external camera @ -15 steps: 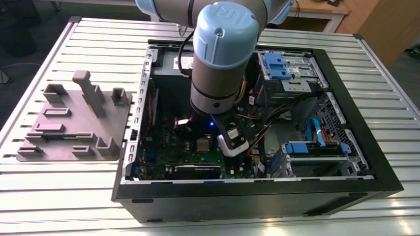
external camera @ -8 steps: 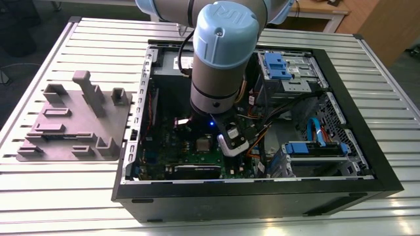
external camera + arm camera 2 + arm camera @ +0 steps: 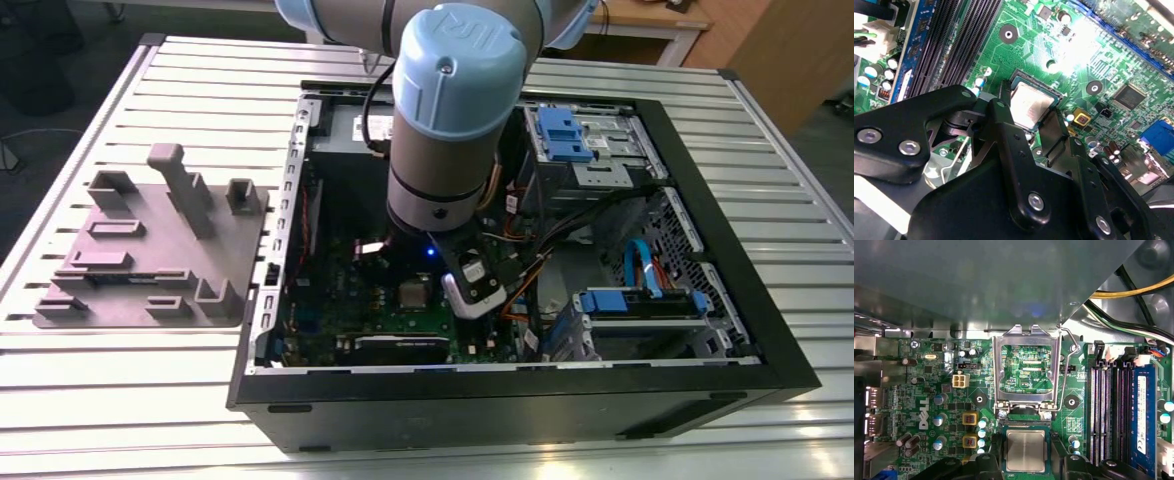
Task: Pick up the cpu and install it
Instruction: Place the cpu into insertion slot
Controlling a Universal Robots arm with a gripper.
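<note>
Black metal gripper (image 3: pixel 1029 114) straddles the silvery square cpu (image 3: pixel 1035 101); clamped or slack, I cannot tell. Beyond, the steel frame (image 3: pixel 1026 335) stands raised for access.

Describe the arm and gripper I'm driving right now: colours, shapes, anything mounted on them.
The arm is a silver-grey tube with rounded light-blue joint caps. A small blue light glows near its wrist, beside a pale curved bracket. In the second wrist view the gripper is matte black, built of flat jointed plates pinned with silver bolts.
</note>
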